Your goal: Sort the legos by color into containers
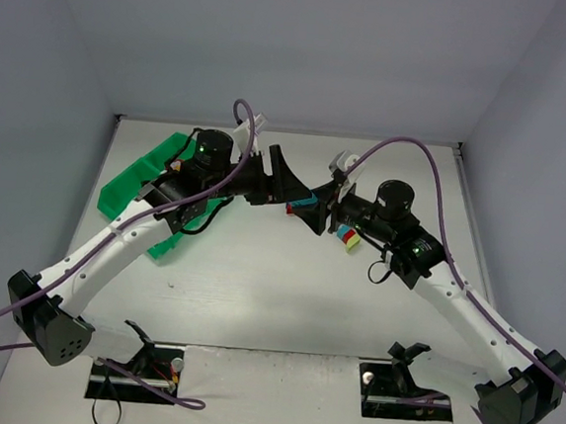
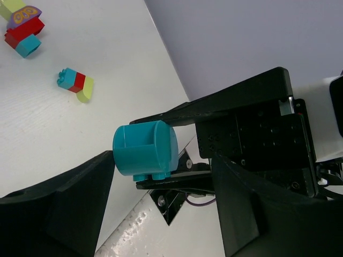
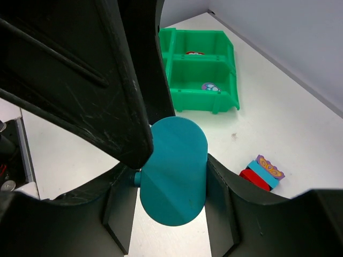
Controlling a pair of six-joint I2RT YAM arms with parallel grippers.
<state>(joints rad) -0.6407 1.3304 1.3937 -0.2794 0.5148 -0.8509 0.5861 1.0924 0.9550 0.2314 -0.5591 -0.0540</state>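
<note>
Right claw (image 3: 170,184) tight around cyan lego (image 3: 174,155)

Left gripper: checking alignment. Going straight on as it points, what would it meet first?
Probably the cyan brick held by the right gripper; how far ahead of the left gripper is unclear.

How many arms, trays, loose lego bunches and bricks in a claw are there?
Arms: 2 (left arm, right arm)
Tray: 1
Loose bunches: 2 (small bunch, big bunch)
Brick in the right claw: 1
Total: 6
</note>
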